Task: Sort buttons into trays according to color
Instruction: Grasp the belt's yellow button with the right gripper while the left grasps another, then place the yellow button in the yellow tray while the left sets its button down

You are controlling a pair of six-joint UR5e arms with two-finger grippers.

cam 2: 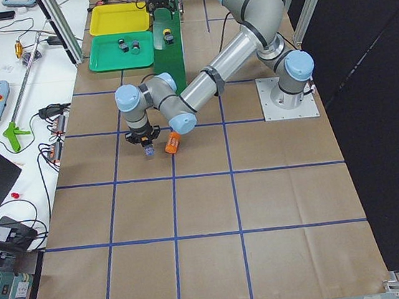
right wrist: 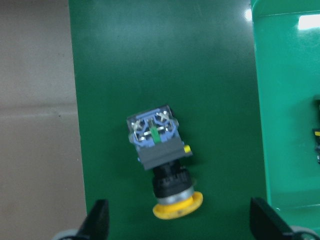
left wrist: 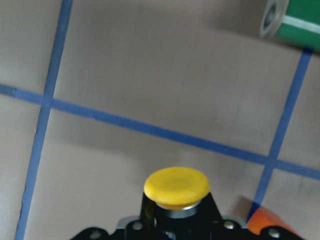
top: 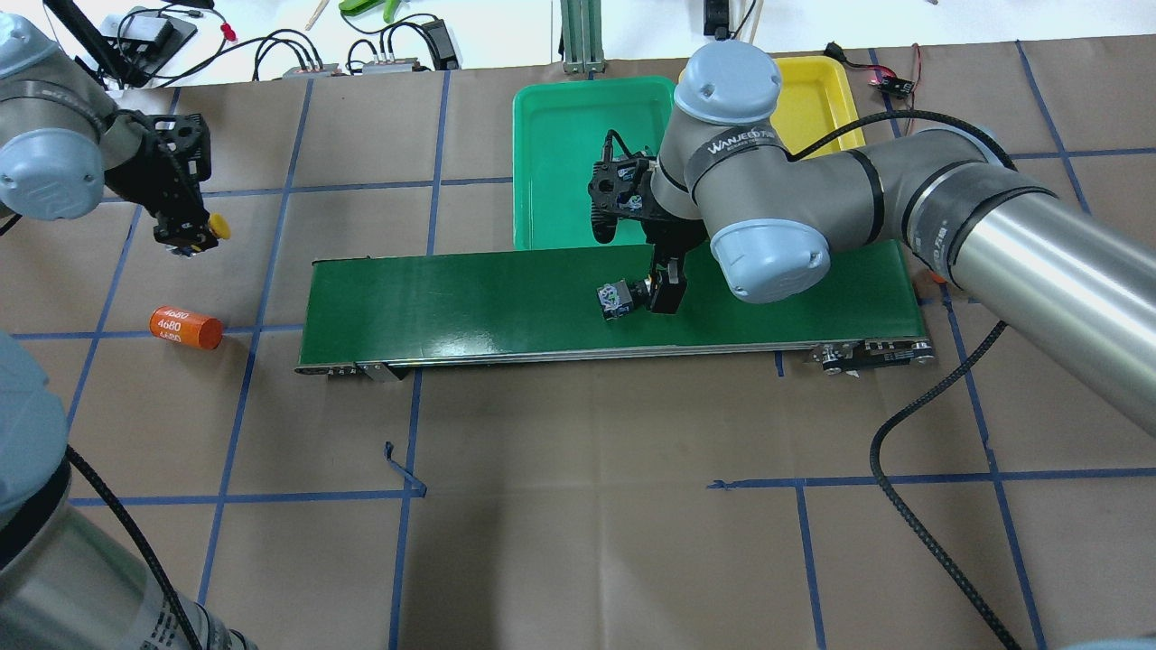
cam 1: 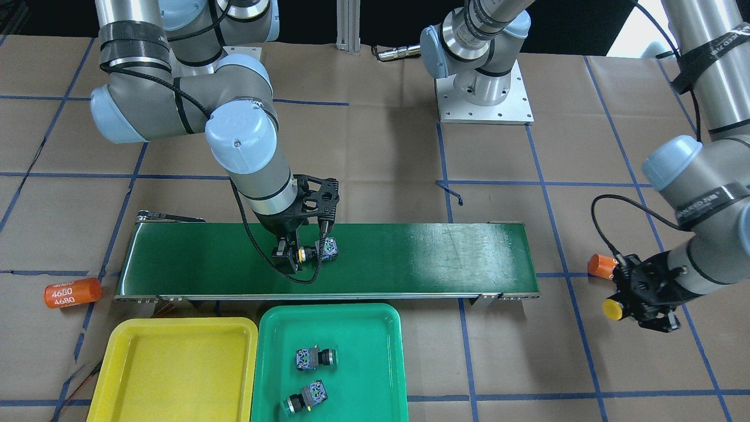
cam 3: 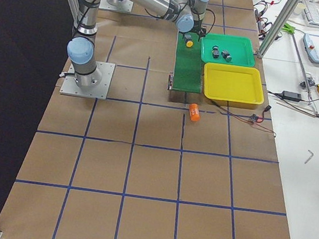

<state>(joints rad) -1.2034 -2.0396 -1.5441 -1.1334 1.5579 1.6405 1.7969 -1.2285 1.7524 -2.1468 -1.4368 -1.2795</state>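
My left gripper (cam 1: 631, 305) is shut on a yellow button (cam 1: 613, 309) and holds it above the brown table, off the belt's end; the button's yellow cap shows in the left wrist view (left wrist: 176, 186). My right gripper (cam 1: 304, 249) is open, low over the conveyor belt (cam 1: 422, 258). A second yellow button (right wrist: 161, 160) lies on its side on the belt between the gripper's spread fingers (right wrist: 98, 222). Two green buttons (cam 1: 315, 357) (cam 1: 304, 400) lie in the green tray (cam 1: 366, 346). The yellow tray (cam 1: 176, 369) beside it holds nothing.
One orange cylinder marked 4680 (cam 1: 72, 292) lies on the table off the belt's end by the yellow tray. Another orange cylinder (cam 1: 600, 265) lies off the opposite end, close to my left gripper. Cables and tools lie beyond the trays (top: 379, 54).
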